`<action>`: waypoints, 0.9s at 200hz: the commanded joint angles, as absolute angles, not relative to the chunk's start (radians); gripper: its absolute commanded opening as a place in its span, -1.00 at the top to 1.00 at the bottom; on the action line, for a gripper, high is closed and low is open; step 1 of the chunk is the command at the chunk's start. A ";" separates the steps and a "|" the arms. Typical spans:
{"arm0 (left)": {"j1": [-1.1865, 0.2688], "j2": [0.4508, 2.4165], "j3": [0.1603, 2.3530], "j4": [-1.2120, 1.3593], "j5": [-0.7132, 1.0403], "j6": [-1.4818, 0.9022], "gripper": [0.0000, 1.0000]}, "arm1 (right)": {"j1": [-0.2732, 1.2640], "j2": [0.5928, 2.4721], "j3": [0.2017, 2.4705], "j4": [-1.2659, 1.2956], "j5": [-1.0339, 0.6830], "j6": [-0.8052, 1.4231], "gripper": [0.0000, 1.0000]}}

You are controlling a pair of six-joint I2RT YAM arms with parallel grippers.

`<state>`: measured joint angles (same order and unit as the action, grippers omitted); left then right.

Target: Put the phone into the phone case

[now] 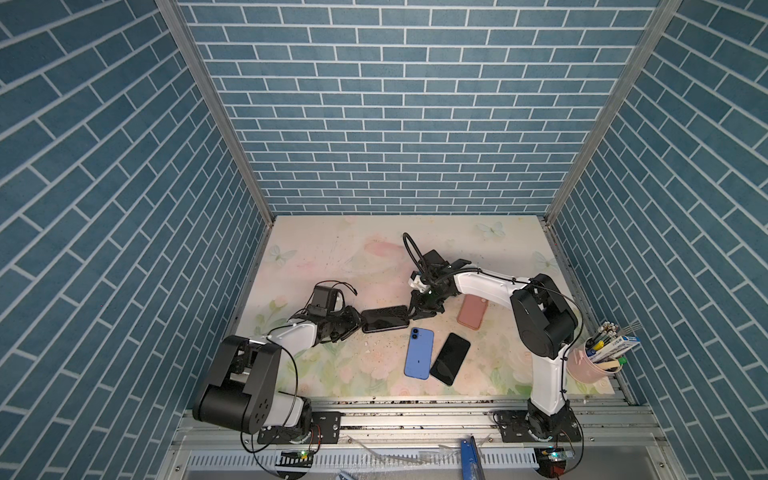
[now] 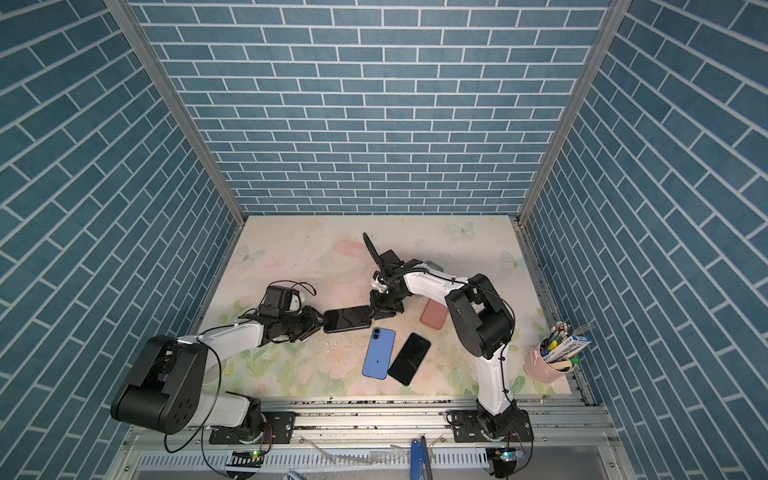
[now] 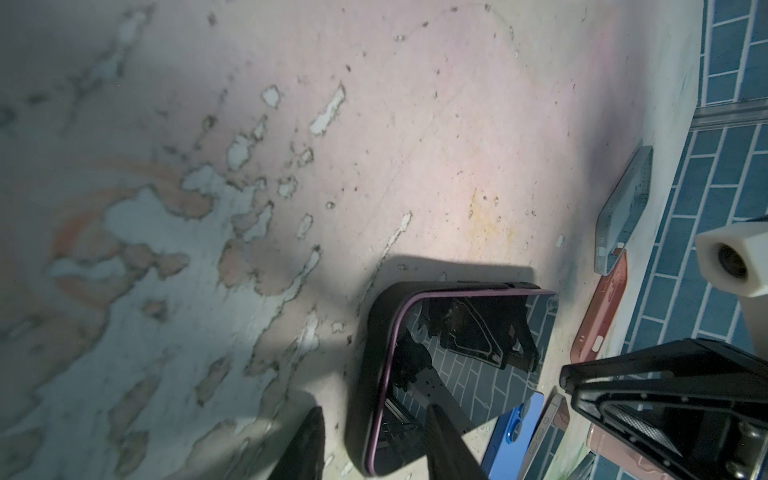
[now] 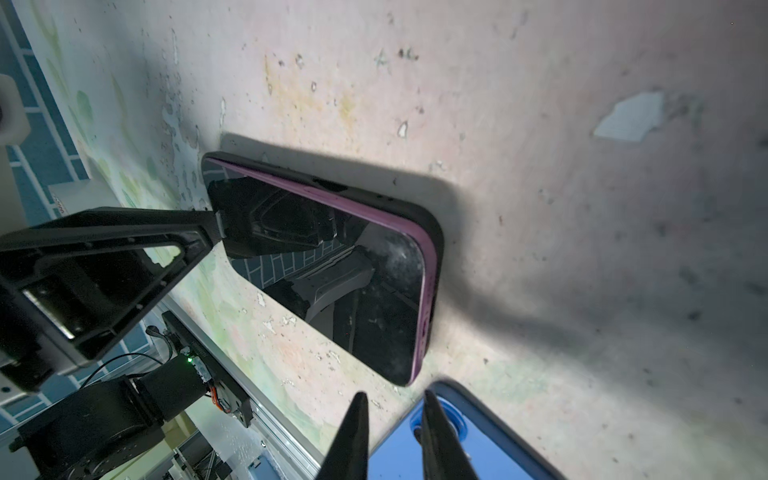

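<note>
Phone lay screen-up mid-desk, sitting in the black phone case. Its purple rim stood proud along one long side, so seating looked incomplete.

Left claw was at one short end, jaws apart, one finger touching the screen corner, grasping nothing. Right claw hung by the other end, jaws nearly together, empty.

Risks, as judged:
- Pressing one end only could rock the opposite corner back out.
- A sideways shove could slide phone and case into the blue phone just beside.
- A hard tip could skid on glass.
</note>
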<state>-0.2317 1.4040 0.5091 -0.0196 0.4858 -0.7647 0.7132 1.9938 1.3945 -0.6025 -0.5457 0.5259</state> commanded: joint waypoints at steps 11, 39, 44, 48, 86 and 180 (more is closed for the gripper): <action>-0.251 1.434 0.543 -0.139 0.417 -0.740 0.29 | 0.728 2.027 1.411 -0.616 -0.523 0.506 0.54; -0.320 1.448 0.616 -0.253 0.310 -0.722 0.32 | 0.732 2.042 1.415 -0.615 -0.518 0.506 0.57; -0.335 1.449 0.631 -0.273 0.288 -0.719 0.32 | 0.732 2.043 1.414 -0.615 -0.517 0.506 0.58; -0.345 1.452 0.641 -0.287 0.273 -0.717 0.32 | 0.733 2.043 1.414 -0.614 -0.516 0.506 0.58; -0.376 1.478 0.687 -0.338 0.222 -0.715 0.42 | 0.735 2.045 1.410 -0.608 -0.523 0.508 0.63; -0.388 1.535 0.726 -0.313 0.264 -0.690 0.50 | 0.751 2.070 1.409 -0.588 -0.531 0.511 0.68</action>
<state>-0.3840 1.5005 0.7097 -0.2935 0.2565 -0.7158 0.7391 2.0415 1.3945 -0.5877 -0.5354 0.5259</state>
